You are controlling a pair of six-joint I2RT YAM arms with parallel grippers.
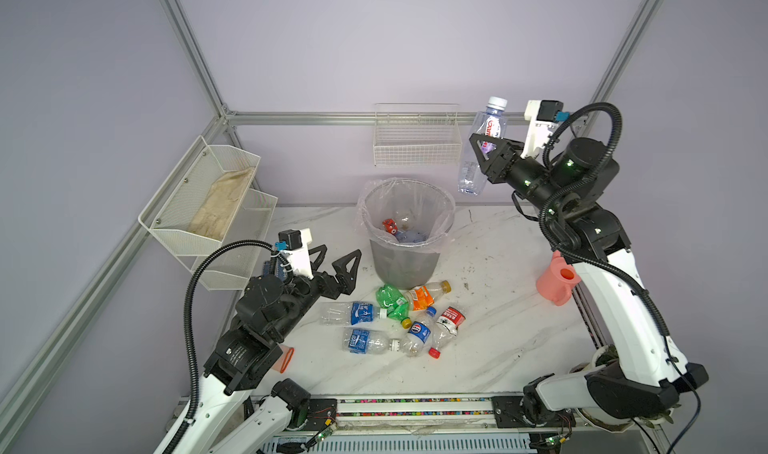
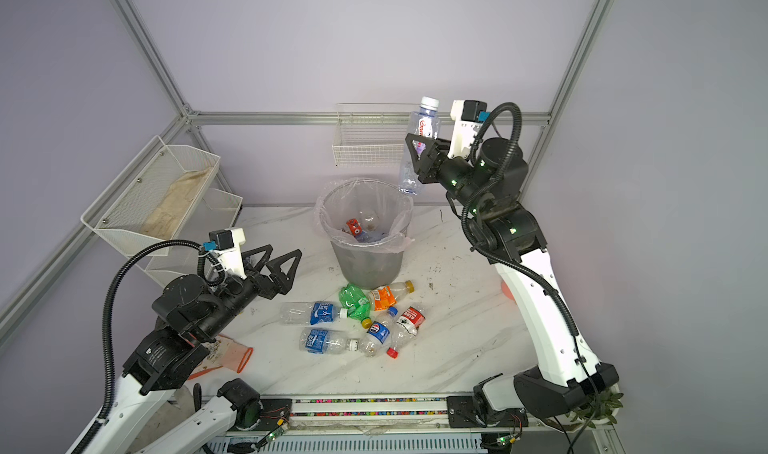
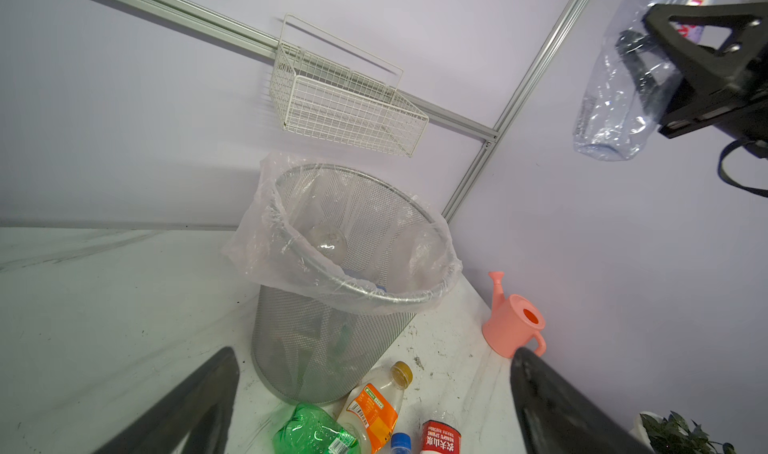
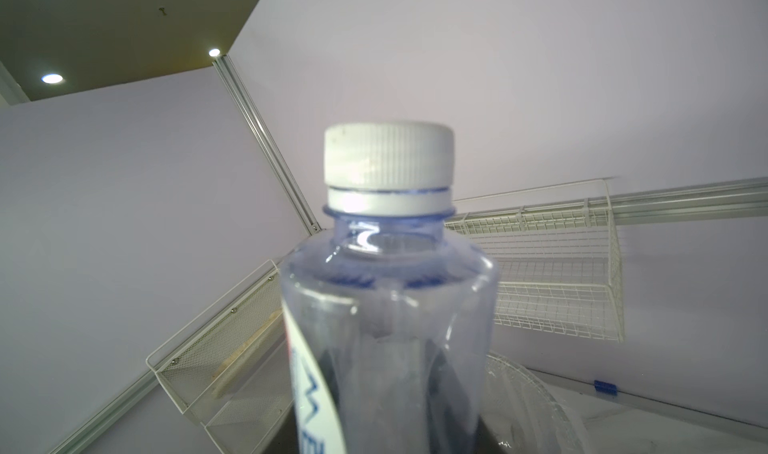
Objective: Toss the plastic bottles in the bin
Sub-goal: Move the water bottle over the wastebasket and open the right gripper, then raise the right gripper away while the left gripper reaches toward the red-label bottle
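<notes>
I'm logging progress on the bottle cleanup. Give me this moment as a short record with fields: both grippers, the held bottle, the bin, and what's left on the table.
left gripper: jaws open, empty, well above the table
right gripper: shut on the held bottle, raised
held bottle: clear, white cap up, right of the bin's rim in both top views
bin: upright, bag-lined, with bottles inside
loose bottles: six, lying clustered on the table in front of the bin

Bin [image 1: 401, 264]: grey metal mesh w/ thin clear plastic liner [image 1: 448, 223]. Bottles [image 1: 361, 312]: clear glossy plastic, some crumpled. Bench [image 1: 498, 339]: smooth white marble-look, scuffed. Wall basket [image 1: 417, 144], upper ctr: white-coated wire. Left end effector [image 1: 338, 255]: matt black plastic.
</notes>
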